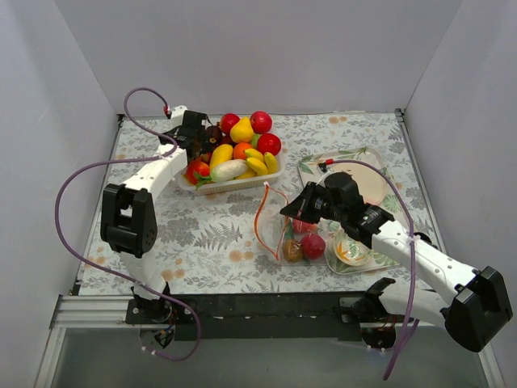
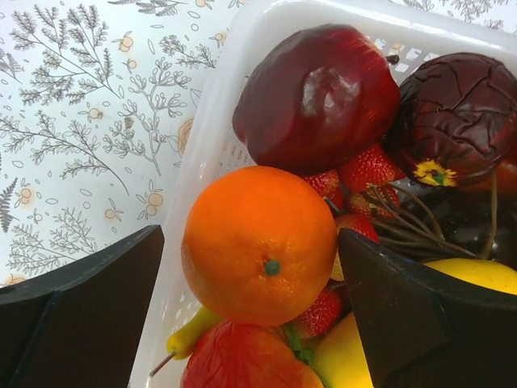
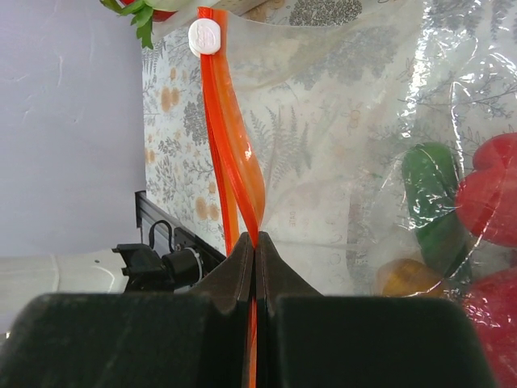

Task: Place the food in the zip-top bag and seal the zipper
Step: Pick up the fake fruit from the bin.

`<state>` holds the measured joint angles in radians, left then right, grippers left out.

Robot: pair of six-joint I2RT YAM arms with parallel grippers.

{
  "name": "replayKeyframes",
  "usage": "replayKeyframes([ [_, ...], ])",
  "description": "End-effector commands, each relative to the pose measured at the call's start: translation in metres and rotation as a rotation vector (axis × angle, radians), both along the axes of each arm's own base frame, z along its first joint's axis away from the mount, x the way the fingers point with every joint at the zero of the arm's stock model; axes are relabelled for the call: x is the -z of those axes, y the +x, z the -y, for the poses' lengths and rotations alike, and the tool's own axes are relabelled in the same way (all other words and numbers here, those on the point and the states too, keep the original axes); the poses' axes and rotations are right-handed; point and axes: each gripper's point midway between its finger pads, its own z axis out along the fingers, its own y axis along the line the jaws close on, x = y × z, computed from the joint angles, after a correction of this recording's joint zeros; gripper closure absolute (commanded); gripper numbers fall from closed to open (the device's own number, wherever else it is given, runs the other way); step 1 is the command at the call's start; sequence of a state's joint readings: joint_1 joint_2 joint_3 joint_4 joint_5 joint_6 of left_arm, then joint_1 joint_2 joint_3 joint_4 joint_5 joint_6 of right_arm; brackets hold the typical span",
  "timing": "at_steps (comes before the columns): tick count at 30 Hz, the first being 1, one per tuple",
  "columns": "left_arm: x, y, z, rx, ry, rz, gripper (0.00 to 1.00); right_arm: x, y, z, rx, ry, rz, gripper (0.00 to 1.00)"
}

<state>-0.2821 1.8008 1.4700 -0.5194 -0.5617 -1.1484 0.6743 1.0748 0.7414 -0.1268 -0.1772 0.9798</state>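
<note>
lt: bright, even | shdws: soft | glare: zip-top bag [image 3: 452, 89], food [image 2: 323, 89] | focus: sharp

**Twin white-and-black arms trailing purple cable**

The left arm [image 1: 161, 171] wears smooth white shells over its rounded links, broken by a blocky black joint housing [image 1: 128, 217] with a rectangular cut-out. A thin purple cable [image 1: 144, 89] runs in loose loops along it, ending near a small red tab [image 1: 167, 109] by the black wrist. The right arm [image 1: 412, 246] is built alike: white links, a heavy black elbow block [image 1: 478, 307], a black wrist unit [image 1: 341, 192] and its own purple lead [image 1: 413, 267]. The left jaws and right jaws are matte black, their fingers [image 2: 81, 315] plain slabs, and the right pair [image 3: 230, 279] taper to wedges.
</note>
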Motion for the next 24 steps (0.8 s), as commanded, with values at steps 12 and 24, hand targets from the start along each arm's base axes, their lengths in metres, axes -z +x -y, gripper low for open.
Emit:
replayKeyframes([
  [12,-0.038,0.018,0.01,0.049,-0.041,0.105,0.47,-0.013,0.0,-0.005,-0.024,0.045,0.034,0.99],
  [24,-0.107,0.016,0.008,0.08,-0.038,0.222,0.55,-0.011,0.002,-0.004,-0.016,0.035,0.033,0.99],
])
